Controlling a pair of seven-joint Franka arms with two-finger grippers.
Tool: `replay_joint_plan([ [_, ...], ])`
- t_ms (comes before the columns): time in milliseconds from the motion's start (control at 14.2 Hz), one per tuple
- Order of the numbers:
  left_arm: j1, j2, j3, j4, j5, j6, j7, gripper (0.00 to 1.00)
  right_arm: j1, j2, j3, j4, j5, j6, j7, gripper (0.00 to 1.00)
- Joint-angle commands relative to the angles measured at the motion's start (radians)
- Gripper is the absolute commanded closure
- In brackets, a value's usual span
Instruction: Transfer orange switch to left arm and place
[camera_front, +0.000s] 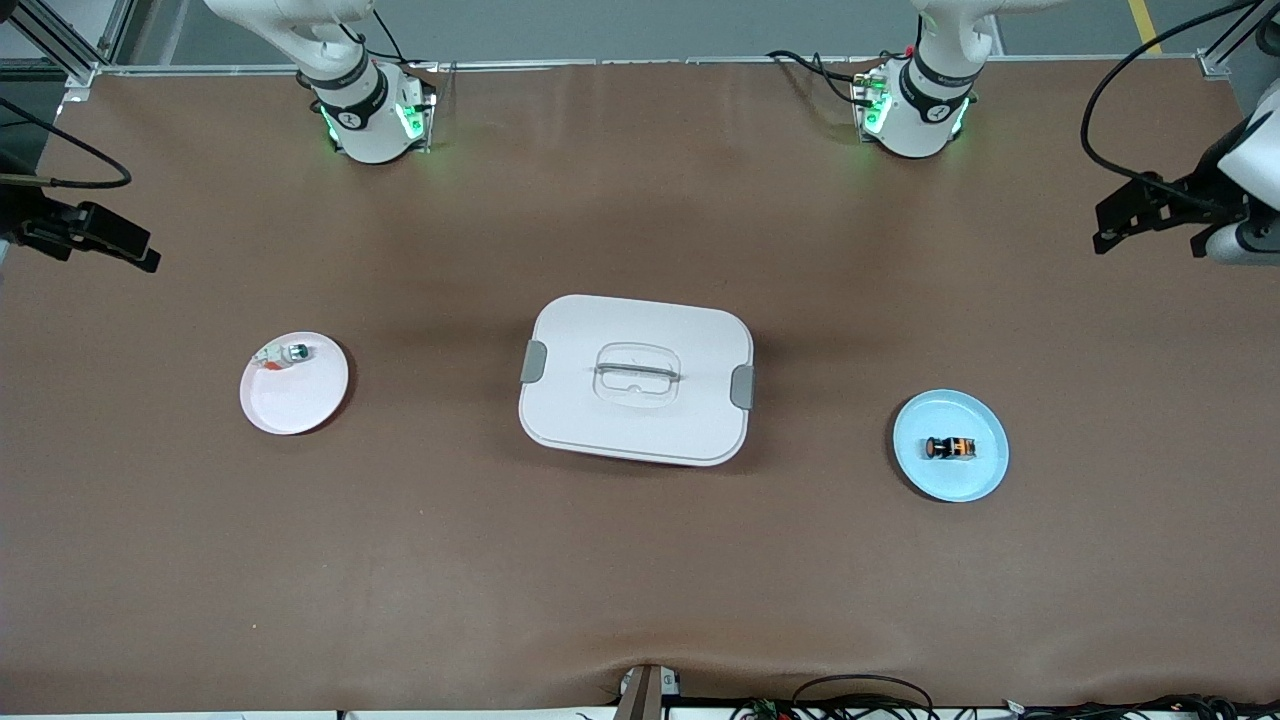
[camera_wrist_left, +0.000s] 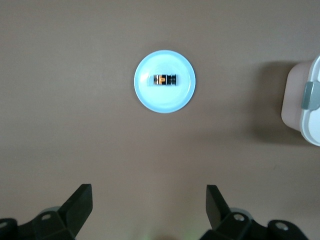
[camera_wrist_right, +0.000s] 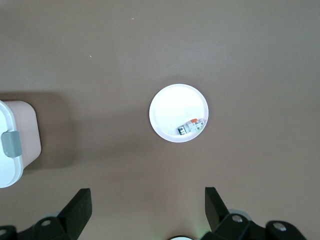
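A black-and-orange cylinder (camera_front: 949, 448) (camera_wrist_left: 165, 79) lies on its side on a light blue plate (camera_front: 975, 482) (camera_wrist_left: 165, 103) toward the left arm's end of the table. The white lidded box (camera_front: 640, 325) (camera_wrist_left: 312, 75) (camera_wrist_right: 15, 127) stands in the middle of the table. My left gripper (camera_front: 1150, 235) (camera_wrist_left: 149, 192) hangs open and empty over bare table at the left arm's end. Over the right arm's end, my right gripper (camera_front: 110, 240) (camera_wrist_right: 148, 195) is also open and empty. Neither gripper touches anything.
A pale round plate (camera_front: 300, 405) (camera_wrist_right: 172, 107) toward the right arm's end carries the orange switch. Brown table surface (camera_front: 640, 560) stretches between the plates and the box. Cables run along the table's edges.
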Motion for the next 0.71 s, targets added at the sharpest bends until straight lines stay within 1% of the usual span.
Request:
replay_joint_plan([
  [0,-0.045,-0.029,0.045,0.0,-0.019,-0.04,-0.019,0.0,-0.003,-0.056,-0.006,-0.067,0.018,0.007,0.005,0.0],
  [283,-0.038,-0.045,0.031,0.0,-0.019,-0.069,-0.033,0.0,-0.004,-0.114,-0.006,-0.151,0.029,0.054,0.005,0.0],
  [636,-0.041,-0.051,0.031,-0.003,-0.019,-0.068,-0.038,0.0,-0.01,-0.123,-0.007,-0.164,0.044,0.053,0.04,0.0],
])
